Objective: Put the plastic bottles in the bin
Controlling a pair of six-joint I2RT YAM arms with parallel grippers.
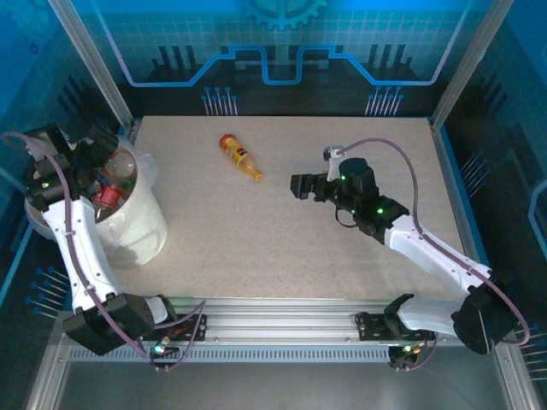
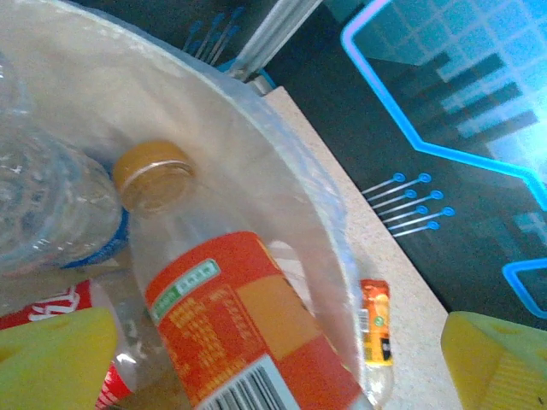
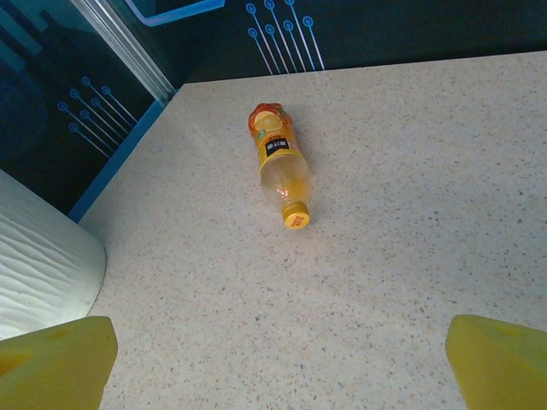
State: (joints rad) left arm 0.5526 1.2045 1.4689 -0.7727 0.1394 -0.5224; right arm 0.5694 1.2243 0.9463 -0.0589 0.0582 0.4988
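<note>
- Overhead, the left gripper (image 1: 99,168) hangs over the mouth of the cream-white bin (image 1: 137,235) at the table's left edge, but the arm and the clear liner (image 1: 147,168) crowd the opening, so the contents read as red and clear scraps
- Its wrist camera looks straight in: an orange-red labelled bottle (image 2: 244,329) with an orange cap (image 2: 154,175) lies against the bin wall, with a clear bottle with a blue band (image 2: 51,201) to its left and a red-labelled bottle (image 2: 47,312) partly behind a yellow fingertip (image 2: 51,363)
- The left jaws stand wide apart there, touching no bottle and gripping nothing
- Whatever lies deeper in the bin is cut off or too blurred to count
- One orange juice bottle (image 1: 240,157) lies on its side on the speckled table (image 1: 282,256), toward the far edge and well apart from the bin
- The right gripper (image 1: 299,185) hovers above the table to the right of that bottle, spread open and empty
- From the right wrist the bottle lies ahead with its cap nearest, and a curve of the bin's ribbed wall is cut off at the left edge
- From the left wrist the same bottle is a partial sliver just past the liner-covered rim
</note>
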